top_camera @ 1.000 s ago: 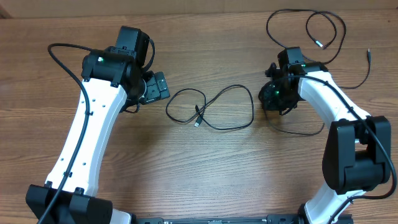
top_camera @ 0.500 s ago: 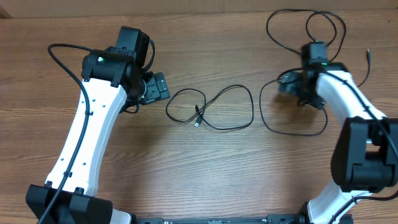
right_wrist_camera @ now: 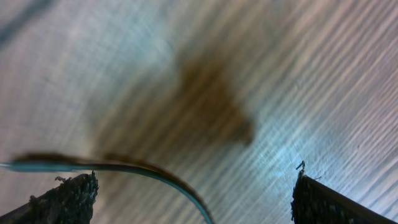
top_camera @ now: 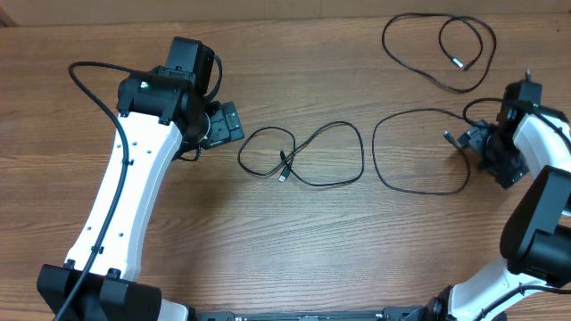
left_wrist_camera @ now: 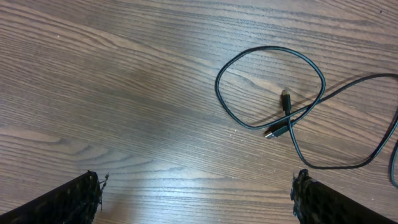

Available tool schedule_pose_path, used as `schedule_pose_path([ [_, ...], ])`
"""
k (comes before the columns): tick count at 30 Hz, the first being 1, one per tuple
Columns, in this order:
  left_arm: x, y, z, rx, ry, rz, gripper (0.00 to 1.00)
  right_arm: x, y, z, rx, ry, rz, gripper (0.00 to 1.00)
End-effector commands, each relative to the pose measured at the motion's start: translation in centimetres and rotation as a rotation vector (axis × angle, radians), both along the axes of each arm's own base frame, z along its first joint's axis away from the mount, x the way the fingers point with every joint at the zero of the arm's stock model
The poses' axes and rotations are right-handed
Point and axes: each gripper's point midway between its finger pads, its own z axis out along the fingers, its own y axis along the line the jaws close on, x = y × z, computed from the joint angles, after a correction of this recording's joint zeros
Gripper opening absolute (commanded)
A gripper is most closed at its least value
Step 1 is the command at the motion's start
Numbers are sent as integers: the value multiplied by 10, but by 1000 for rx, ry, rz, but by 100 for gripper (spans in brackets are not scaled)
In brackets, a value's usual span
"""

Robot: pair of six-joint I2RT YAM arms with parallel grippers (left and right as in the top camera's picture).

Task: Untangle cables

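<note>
Three cables lie apart on the tabletop (top_camera: 294,250): a figure-eight cable (top_camera: 285,165) at centre, a loop cable (top_camera: 374,153) right of it, and a third cable (top_camera: 455,62) at the far right. Only the overhead view shows all three. The left wrist view shows the first, the right wrist view one blurred strand (right_wrist_camera: 124,167). Left jaws and right jaws stand wide apart, holding nothing.

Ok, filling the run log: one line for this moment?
left gripper open | right gripper open | cables lying loose on table
</note>
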Motion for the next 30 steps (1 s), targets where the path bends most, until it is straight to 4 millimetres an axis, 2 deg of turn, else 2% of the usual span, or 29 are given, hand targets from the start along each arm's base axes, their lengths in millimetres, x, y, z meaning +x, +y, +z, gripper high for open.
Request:
schedule_pose_path([
  [1,1,0,-4,-4,12,10,100,-10,16,-6,73,0,-4,100],
  [6,1,0,-4,-4,11,10,99,-12,31,-8,157,-3,3,100],
  [14,1,0,-4,-4,11,10,100,-20,35,-17,167,19,2,69],
  [20,1,0,-4,-4,12,10,100,-23,37,-28,166,9,2,55],
  [21,1,0,-4,-4,12,10,100,-23,37,-30,164,6,3,49],
  [22,1,0,-4,-5,11,10,100,-22,36,-31,162,-2,3,27],
  [24,1,0,-4,-5,11,10,99,-18,35,-31,155,-19,5,6],
  [30,0,0,-4,-4,14,10,100,-3,29,-28,132,-78,21,4],
])
